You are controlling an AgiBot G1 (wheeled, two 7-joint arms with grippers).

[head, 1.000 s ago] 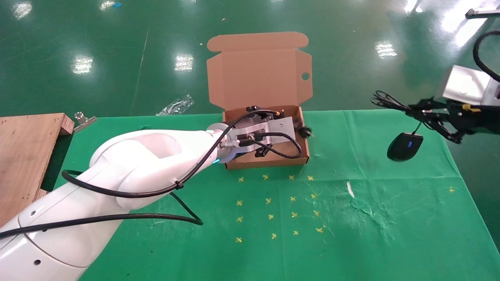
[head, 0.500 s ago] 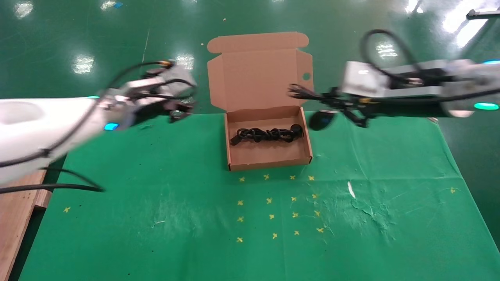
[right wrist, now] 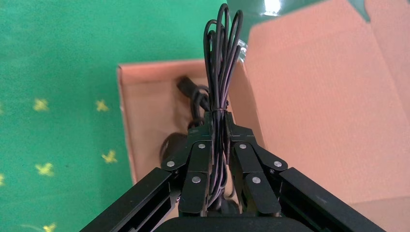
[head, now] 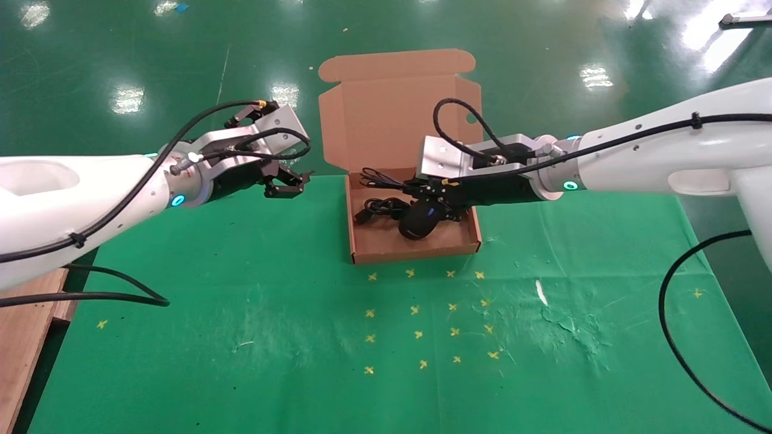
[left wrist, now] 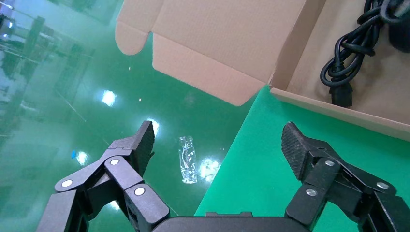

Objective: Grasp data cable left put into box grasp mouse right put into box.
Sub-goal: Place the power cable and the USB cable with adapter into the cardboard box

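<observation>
The right end effector (head: pixel 425 188) clamps the mouse's bundled cord (right wrist: pixel 222 58); the mouse (head: pixel 420 220) hangs below it, long axis tilted, over the box (head: pixel 416 248). The left end effector (head: pixel 288 184) is apart, empty.

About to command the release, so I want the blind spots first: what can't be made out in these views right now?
- Head view: whether the glossy black oval mouse touches the shallow brown cardboard box's floor or hangs.
- Head view: part of the thick black coiled data cable, behind the mouse and right gripper.
- Right wrist view: the mouse body, hidden by fingers shut on its thin cord bundle.
</observation>
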